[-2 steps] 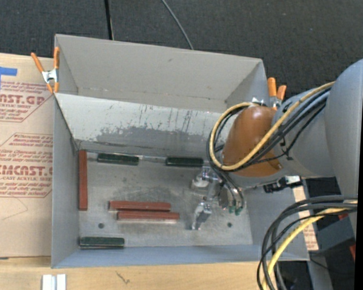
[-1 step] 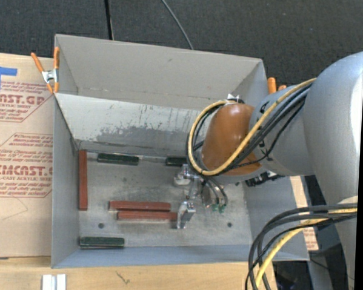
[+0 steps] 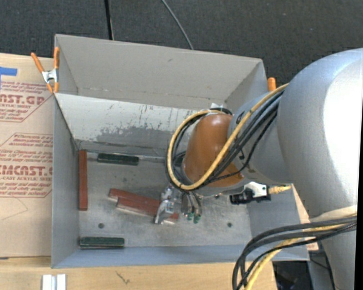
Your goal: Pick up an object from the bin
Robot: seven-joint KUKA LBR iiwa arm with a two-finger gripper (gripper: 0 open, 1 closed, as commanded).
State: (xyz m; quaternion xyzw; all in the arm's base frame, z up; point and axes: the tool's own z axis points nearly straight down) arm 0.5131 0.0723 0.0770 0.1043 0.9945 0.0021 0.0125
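We see the grey bin (image 3: pixel 63 183) w/ the arm's orange cover (image 3: pixel 208 149) above the gripper (image 3: pixel 178 213) — it sits at the right end of a flat red-brown block (image 3: pixel 136 201), mid-floor. Clenched or released, we can't tell. Apart from it — red-brown stick (image 3: pixel 82 180) at left, back green bar (image 3: pixel 118 159), front green bar (image 3: pixel 102 242).

1. A red-brown bar (image 3: pixel 82 180) is lying along the left wall.
2. A rear green bar (image 3: pixel 117 159) and a front green bar (image 3: pixel 101 242) are crowding the edges.
3. A brown block (image 3: pixel 136 202) is blocking the middle, while the bin floor (image 3: pixel 225 231) at front right is lying bare.
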